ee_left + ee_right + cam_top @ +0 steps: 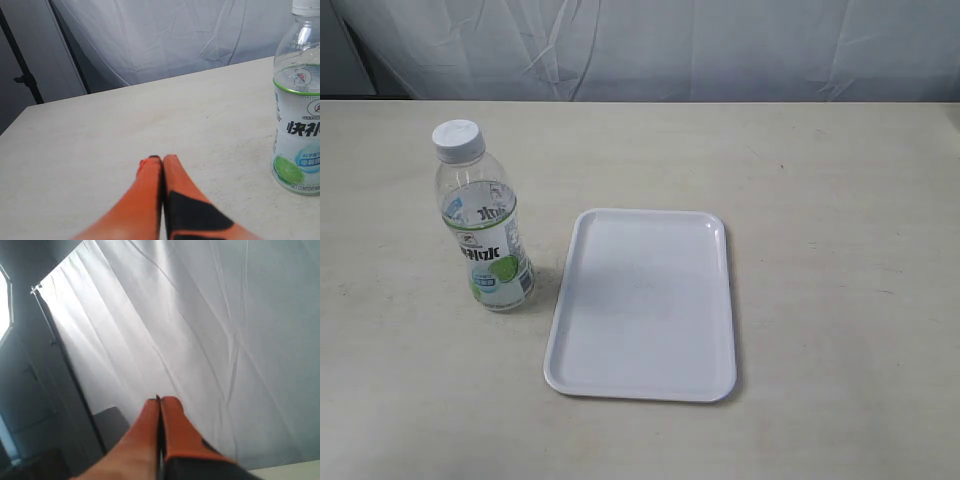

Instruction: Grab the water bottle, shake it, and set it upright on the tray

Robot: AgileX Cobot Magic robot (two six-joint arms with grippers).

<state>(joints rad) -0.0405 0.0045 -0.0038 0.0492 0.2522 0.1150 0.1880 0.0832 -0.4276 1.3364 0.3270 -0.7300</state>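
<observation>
Clear plastic under a white screw cap: the water bottle (485, 220) stands upright on the pale, matte table (820, 250). It holds clear liquid up to about its shoulder, and a white-and-green label with a lime wraps round it. Beside it, not touching, lies the tray (642, 305) — smooth, white, rectangular, with rounded corners and a low rim. My left gripper (157, 159) has its orange fingers pressed together, near the bottle but apart from it. My right gripper (160, 400), also pressed together, points at creased white cloth (200, 315).
</observation>
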